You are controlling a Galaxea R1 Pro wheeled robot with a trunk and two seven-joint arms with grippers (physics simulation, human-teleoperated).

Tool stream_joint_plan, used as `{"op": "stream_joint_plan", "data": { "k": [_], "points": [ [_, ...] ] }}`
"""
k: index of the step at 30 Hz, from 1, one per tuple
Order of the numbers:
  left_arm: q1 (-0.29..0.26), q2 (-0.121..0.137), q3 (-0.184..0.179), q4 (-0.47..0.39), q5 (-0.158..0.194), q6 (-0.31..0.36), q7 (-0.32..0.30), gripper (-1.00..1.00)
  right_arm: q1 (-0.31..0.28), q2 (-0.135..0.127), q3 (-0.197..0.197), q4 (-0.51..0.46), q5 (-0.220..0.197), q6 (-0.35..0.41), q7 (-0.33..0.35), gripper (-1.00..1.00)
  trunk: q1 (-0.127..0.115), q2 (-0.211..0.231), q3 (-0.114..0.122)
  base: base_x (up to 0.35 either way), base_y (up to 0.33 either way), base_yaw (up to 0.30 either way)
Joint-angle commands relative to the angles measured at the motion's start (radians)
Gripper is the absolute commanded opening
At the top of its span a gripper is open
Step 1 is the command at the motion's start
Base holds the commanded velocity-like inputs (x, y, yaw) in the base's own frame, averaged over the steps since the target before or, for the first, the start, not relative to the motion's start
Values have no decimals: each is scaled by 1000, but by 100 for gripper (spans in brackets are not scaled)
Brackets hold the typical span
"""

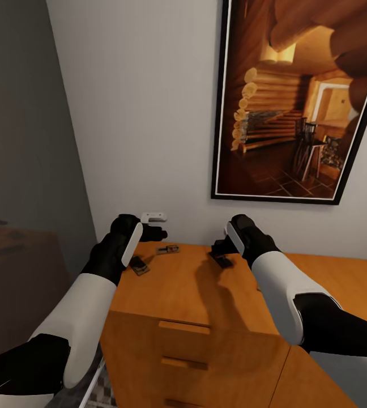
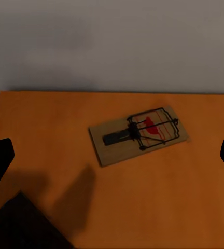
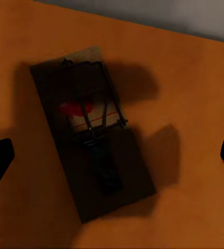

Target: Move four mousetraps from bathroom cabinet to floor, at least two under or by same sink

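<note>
Nearest to me, the orange-brown cabinet [image 1: 206,317] shows drawer fronts with slim matching handles, and a strip of cube-patterned bathroom floor [image 1: 101,391] runs down beside its left edge. No writing reads on anything here; each trap carries only a red mark on its board.

My two arms reach forward over the cabinet's flat top. My left gripper [image 1: 156,232] hovers over the back left part of the top, its fingers spread wide apart, gripping nothing. My right gripper [image 1: 220,255] hangs over the middle of the top, fingers equally wide apart and empty.

Three mousetraps lie flat on the top. One [image 1: 139,265] sits near the left edge, just beside my left forearm. A second [image 1: 167,249] [image 2: 138,134] lies farther back, near the wall, ahead of my left gripper, with bare wood all round it. A third [image 1: 223,261] [image 3: 91,140] lies directly under my right gripper, in its shadow.

To the right the top runs on bare. Behind it rises a white wall, and a black-framed picture of a log cabin interior [image 1: 299,96] hangs above.
</note>
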Motion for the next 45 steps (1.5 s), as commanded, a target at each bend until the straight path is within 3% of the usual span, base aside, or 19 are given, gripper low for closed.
{"op": "stream_joint_plan", "data": {
  "k": [1,34,45],
  "points": [
    [-1,0,-1,-1,10,4,8,100,-1,1,-2,-1,1,4,-3,100,0,-1,-1,85,0,0],
    [-1,0,-1,0,9,3,8,100,-1,3,-3,16,0,4,-2,100,0,-1,-1,24,0,0],
    [-1,0,-1,0,9,3,7,100,-1,20,-3,58,0,4,2,100,0,-1,-1,0,0,0]
  ]
}}
